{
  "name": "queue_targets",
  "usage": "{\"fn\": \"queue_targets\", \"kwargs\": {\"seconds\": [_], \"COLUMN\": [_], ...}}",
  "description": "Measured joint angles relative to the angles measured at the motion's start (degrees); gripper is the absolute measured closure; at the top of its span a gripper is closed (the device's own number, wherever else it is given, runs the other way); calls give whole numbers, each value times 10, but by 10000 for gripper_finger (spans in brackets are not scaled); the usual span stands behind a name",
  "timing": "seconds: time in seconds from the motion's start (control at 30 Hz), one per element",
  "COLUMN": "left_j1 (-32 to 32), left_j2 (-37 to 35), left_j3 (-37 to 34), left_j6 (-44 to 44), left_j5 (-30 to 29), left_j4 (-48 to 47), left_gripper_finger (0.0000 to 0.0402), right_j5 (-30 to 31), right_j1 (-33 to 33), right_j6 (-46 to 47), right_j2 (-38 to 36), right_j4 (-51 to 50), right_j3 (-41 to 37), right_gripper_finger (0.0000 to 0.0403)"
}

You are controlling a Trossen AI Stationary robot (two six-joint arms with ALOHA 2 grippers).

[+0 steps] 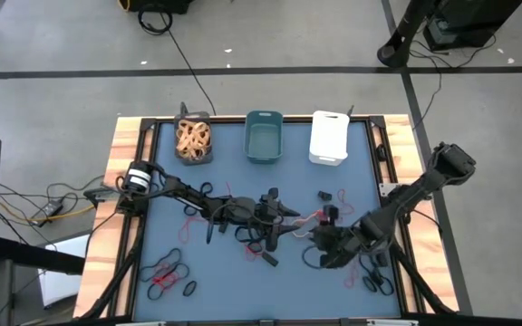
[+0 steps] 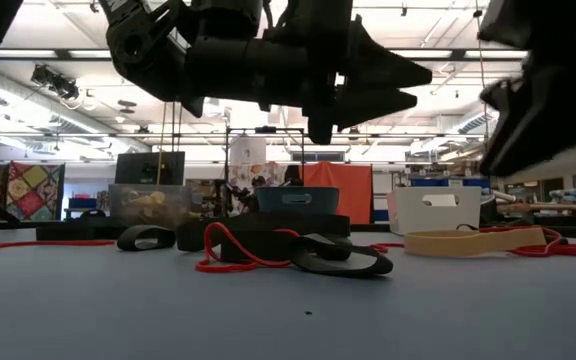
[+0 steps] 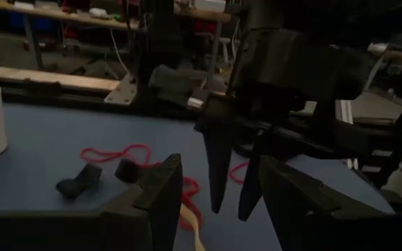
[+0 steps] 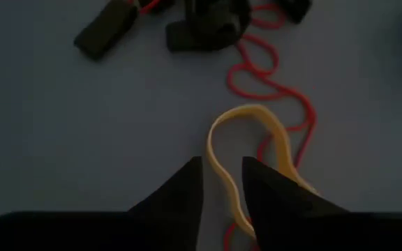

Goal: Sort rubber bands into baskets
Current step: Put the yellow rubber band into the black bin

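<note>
A tan rubber band (image 4: 253, 132) lies flat on the blue table (image 1: 243, 272), beside a red one (image 4: 271, 77). My right gripper (image 4: 222, 167) slants down over it, open, with its fingertips still well above the tan loop. My left gripper (image 3: 220, 167) hovers level above the table's middle (image 1: 281, 213), open and empty, pointing at the right gripper's fingers (image 3: 218, 174). Three baskets stand along the far edge: a dark grey one (image 1: 193, 140) holding tan bands, a teal one (image 1: 264, 138) and a white one (image 1: 329, 138). My right gripper is still above the tan band's loop (image 4: 223, 178), coming from above at a slant. The band lies on the table. No finger touches it.
Black bands and clips (image 4: 201, 28) lie just beyond the tan band. More red and black bands sit at the near left (image 1: 169, 276) and the near right (image 1: 374, 281). Black cables run along both arms. Wooden rails edge the table (image 1: 120, 172).
</note>
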Motion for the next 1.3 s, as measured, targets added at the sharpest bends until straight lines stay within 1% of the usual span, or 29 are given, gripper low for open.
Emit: {"fn": "queue_targets", "kwargs": {"seconds": [0.17,0.27,0.37,0.67,0.73,0.83,0.9,1.0,1.07,1.17,1.3], "left_j1": [3,3,4,11,10,10,10,10,9,0,-12], "left_j2": [0,0,0,0,0,0,0,0,0,0,0], "left_j3": [0,0,0,0,0,0,0,0,0,0,0], "left_j6": [0,0,0,0,0,0,3,20,41,81,115], "left_j5": [0,-1,-1,-1,-1,-1,-1,-1,13,59,65], "left_j4": [-9,-18,-30,-68,-68,-70,-71,-78,-83,-83,-83], "left_gripper_finger": [208,208,208,208,208,208,208,208,208,208,208], "right_j5": [-40,-58,-76,-117,-133,-164,-172,-146,-106,-30,15], "right_j1": [-31,-44,-57,-83,-87,-91,-91,-89,-82,-69,-51], "right_j6": [-18,-34,-43,-53,-55,-56,-55,-46,-46,-50,-58], "right_j2": [0,0,0,0,0,0,0,0,0,0,0], "right_j4": [62,87,100,123,123,124,129,139,139,140,140], "right_j3": [-50,-69,-84,-100,-100,-100,-100,-96,-87,-66,-31], "right_gripper_finger": [266,266,275,324,341,383,393,395,397,398,399]}}
